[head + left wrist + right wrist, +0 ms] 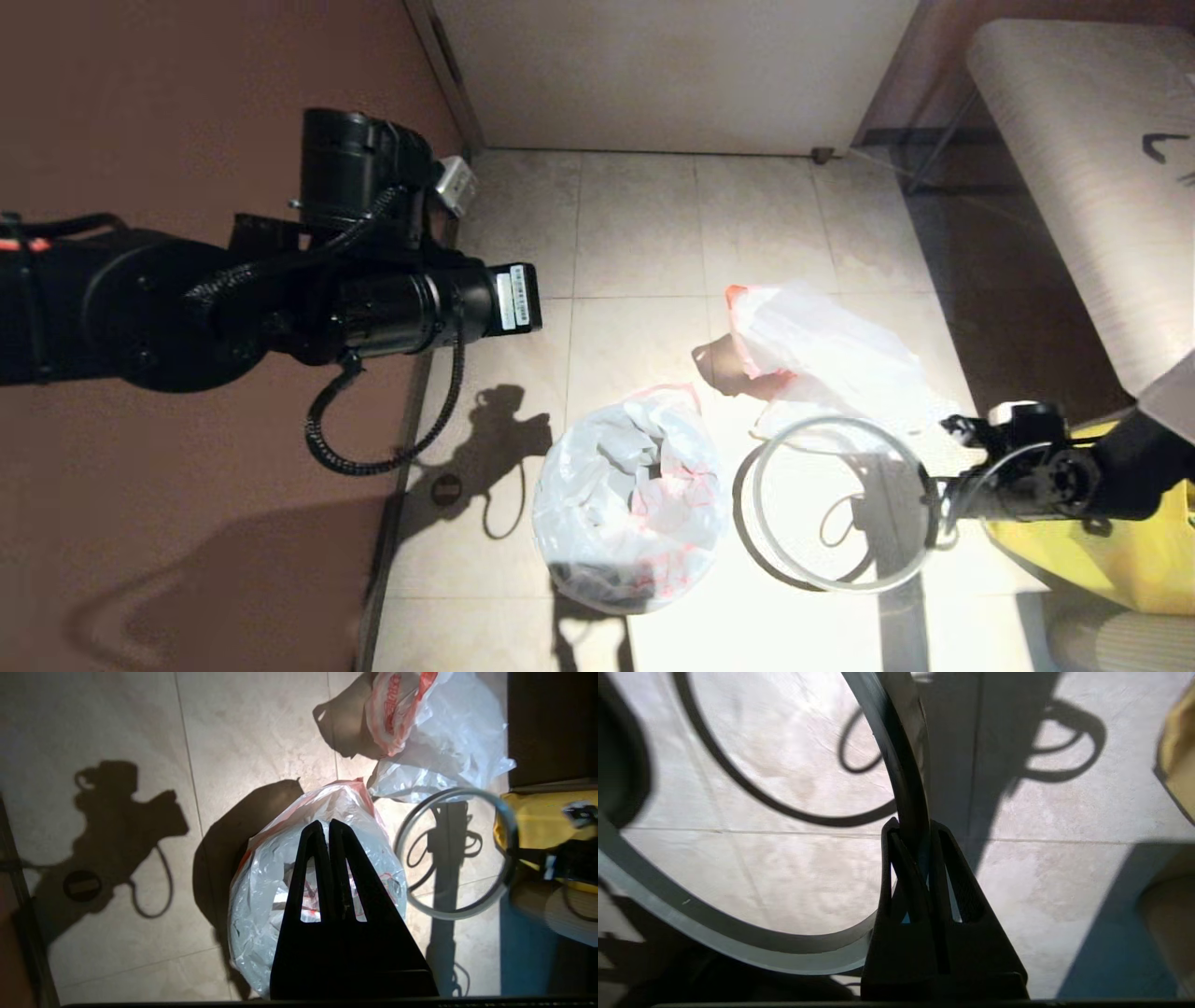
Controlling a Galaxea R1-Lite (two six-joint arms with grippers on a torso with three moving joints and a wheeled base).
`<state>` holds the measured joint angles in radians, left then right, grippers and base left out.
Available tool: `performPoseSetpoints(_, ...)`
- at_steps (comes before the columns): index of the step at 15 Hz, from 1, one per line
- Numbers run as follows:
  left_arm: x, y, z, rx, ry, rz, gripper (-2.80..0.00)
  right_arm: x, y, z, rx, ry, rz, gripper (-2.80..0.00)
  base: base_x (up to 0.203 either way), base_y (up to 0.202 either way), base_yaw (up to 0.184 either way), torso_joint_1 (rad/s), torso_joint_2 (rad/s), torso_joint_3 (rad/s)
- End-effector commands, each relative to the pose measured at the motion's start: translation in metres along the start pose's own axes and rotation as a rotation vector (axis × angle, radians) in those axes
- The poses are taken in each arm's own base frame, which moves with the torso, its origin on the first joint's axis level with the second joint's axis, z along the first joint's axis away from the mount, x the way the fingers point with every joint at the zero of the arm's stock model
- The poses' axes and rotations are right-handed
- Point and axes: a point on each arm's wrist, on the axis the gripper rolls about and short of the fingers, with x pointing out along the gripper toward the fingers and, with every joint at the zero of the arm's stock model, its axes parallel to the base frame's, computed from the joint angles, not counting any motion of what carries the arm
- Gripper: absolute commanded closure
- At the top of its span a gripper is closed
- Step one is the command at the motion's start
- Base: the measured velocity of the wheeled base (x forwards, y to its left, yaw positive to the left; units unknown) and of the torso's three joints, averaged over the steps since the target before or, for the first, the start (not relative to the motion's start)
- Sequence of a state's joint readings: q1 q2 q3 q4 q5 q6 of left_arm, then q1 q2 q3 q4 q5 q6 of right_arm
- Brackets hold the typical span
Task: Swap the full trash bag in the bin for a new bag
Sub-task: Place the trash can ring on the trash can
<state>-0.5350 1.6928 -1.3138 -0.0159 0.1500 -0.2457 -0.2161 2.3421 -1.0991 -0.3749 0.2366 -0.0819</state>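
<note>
The grey hoop [845, 504] is off the bin [597, 586] and hangs in the right pincer [920, 833], whose jaws are clamped on a short stretch of the band at its edge, so the ring sticks out sideways above the floor tiles [635, 233]. That thin, one-sided hold is the main risk, as I judge it: the hoop could pivot or slip out if the arm swings, and it would roll away.

The bin stands just beside the hoop, on the left of it in the head view. The new bag [635, 495], white film with red line print and a pink edge, is draped over it, crumpled and bunched inside, with only a dark sliver of the bin showing at the bottom. The bag's mouth looks uneven and loose. If the hoop comes down off centre it could trap a fold, push the film into the bin, or tip the light bin.

The left pincer [329, 828] hovers high to the left of the bagged bin, pointing toward it, with its jaws pressed together and nothing between them; it could snag the film if it drops that way.

The full trash bag [822, 359] lies slumped on the floor beyond the hoop, close enough to be caught by it. A yellow bag [1120, 551] sits under the right arm.
</note>
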Motion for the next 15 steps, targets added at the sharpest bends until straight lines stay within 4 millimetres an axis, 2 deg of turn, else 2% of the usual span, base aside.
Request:
performPoseSetpoints(1,-0.026,0.003,0.012,-0.007,-0.047,-0.005,0.0,-0.095,0.013,0.025,0.014,-0.182,0.033,0.0,0.0,0.0,0.0,0.0,0.0,0.0)
performPoseSetpoints(3,-0.036,0.003,0.019,-0.009,-0.059,-0.006,0.0,-0.133,0.024,0.025,0.063,-0.238,0.079,0.0,0.0,0.0,0.0,0.0,0.0,0.0)
performPoseSetpoints(4,-0.039,0.003,0.022,-0.009,-0.059,0.005,0.0,-0.15,0.036,0.027,0.089,-0.249,0.111,0.0,0.0,0.0,0.0,0.0,0.0,0.0)
performPoseSetpoints(5,-0.046,0.005,0.024,-0.01,-0.059,0.011,0.0,-0.165,0.053,0.028,0.104,-0.238,0.15,0.0,0.0,0.0,0.0,0.0,0.0,0.0)
performPoseSetpoints(7,-0.056,0.009,0.028,-0.014,-0.061,0.023,0.0,-0.179,0.101,0.023,0.061,-0.157,0.258,0.0,0.0,0.0,0.0,0.0,0.0,0.0)
performPoseSetpoints(8,-0.057,0.011,0.03,-0.017,-0.067,0.029,0.0,-0.18,0.122,0.021,0.025,-0.124,0.289,0.0,0.0,0.0,0.0,0.0,0.0,0.0)
performPoseSetpoints(10,-0.057,0.021,0.036,-0.031,-0.085,0.06,0.0,-0.168,0.173,0.025,-0.033,-0.086,0.299,0.0,0.0,0.0,0.0,0.0,0.0,0.0)
performPoseSetpoints(12,-0.065,0.029,0.043,-0.049,-0.119,0.059,0.0,-0.142,0.217,0.034,-0.065,-0.054,0.279,0.0,0.0,0.0,0.0,0.0,0.0,0.0)
performPoseSetpoints(15,-0.075,0.034,0.05,-0.073,-0.152,0.028,0.0,-0.108,0.27,0.03,-0.145,0.024,0.221,0.0,0.0,0.0,0.0,0.0,0.0,0.0)
